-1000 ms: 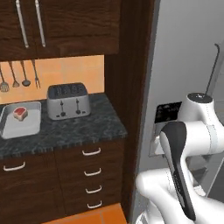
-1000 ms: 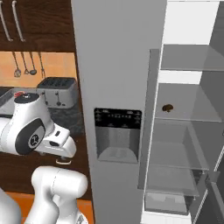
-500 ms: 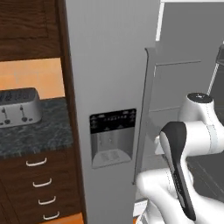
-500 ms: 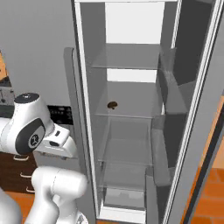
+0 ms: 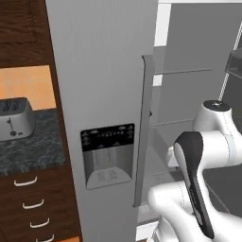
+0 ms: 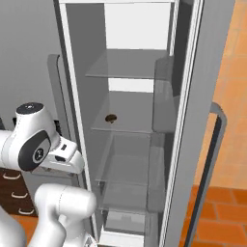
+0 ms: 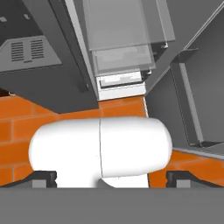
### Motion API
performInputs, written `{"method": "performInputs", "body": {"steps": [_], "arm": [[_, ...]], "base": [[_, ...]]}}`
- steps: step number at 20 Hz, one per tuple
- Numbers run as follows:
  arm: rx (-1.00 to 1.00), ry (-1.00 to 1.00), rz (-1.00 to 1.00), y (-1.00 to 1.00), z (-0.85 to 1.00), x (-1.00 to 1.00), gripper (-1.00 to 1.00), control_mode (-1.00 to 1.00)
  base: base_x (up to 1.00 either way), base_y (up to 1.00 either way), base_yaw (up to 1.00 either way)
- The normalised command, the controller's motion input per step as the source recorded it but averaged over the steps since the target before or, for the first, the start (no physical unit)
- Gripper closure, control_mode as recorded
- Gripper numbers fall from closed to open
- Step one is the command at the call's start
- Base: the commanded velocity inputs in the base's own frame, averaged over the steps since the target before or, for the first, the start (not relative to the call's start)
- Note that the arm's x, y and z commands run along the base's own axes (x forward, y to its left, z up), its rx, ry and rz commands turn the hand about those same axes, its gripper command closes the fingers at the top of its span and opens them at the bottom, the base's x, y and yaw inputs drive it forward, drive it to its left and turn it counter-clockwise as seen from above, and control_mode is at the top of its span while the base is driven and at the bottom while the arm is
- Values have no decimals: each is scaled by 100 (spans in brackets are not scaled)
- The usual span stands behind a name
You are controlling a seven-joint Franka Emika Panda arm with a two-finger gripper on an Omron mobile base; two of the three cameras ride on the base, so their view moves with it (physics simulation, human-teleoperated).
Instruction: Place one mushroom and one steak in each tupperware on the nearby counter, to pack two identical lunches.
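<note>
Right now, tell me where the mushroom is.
In the right base view, the mushroom sits on a glass shelf about halfway up the open fridge, toward the shelf's left side, with nothing else beside it.

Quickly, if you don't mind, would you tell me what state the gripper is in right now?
Gripper: open and empty; the two fingertips stand far apart at the bottom of the hand view with nothing between them.

open grey fridge (image 6: 140,144), silver toaster (image 5: 14,118), orange brick floor (image 7: 26,127).
</note>
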Motion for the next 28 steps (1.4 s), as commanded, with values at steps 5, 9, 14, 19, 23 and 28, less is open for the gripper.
{"method": "performInputs", "body": {"steps": [5,9,14,19,23,28], "arm": [[0,0,0,0,0,0,-100,100],[0,0,0,0,0,0,-100,100],[0,0,0,0,0,0,-100,100],[0,0,0,0,0,0,-100,100],[0,0,0,0,0,0,-100,100],[0,0,0,0,0,0,-100,100]], "base": [[47,-43,14],[53,-23,20],[24,-38,16],[6,-29,13],[6,-34,0],[3,-25,-1]]}}
